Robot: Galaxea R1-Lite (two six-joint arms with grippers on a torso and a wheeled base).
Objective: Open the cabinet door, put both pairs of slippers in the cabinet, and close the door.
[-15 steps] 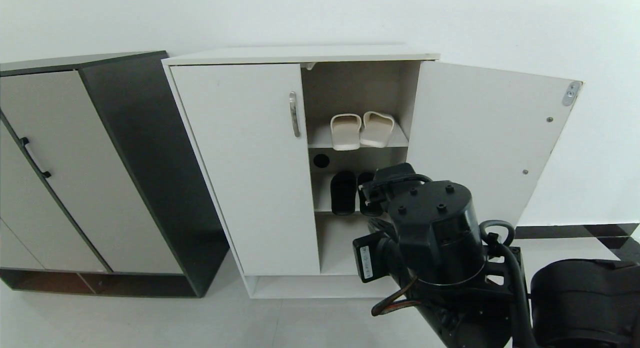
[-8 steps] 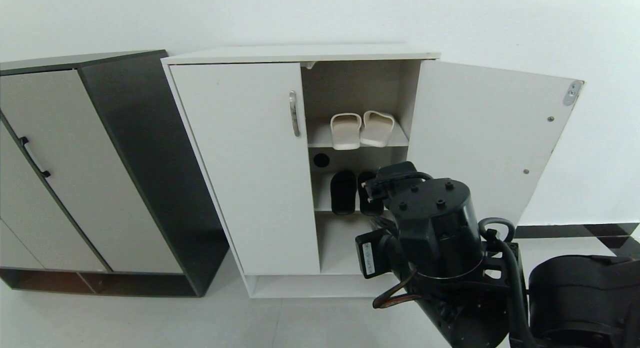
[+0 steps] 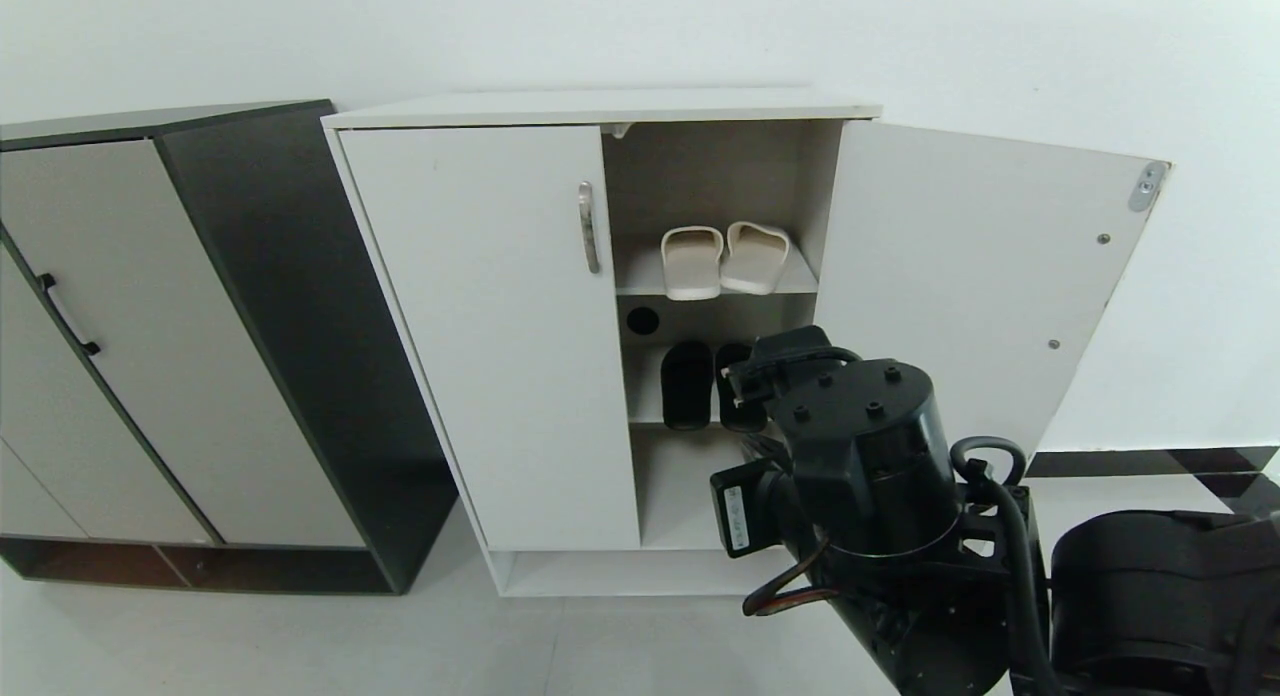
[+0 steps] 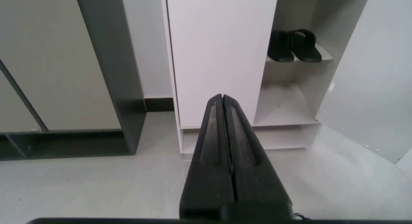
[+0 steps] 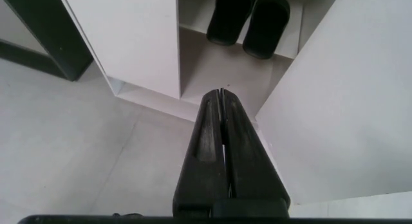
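Closed left hand [image 4: 222, 102], black slippers [image 4: 294, 45], cabinet [image 4: 219, 56]

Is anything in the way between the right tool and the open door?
Nothing visible does. The shut right tool hangs close beside the open door, with no object between them. The black slippers and white slippers sit inside the cabinet.

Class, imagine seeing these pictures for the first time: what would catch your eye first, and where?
The white cabinet stands with its right door wide open. Inside, beige slippers sit on the upper shelf and black slippers on the shelf below. A dark grey cabinet stands to its left.
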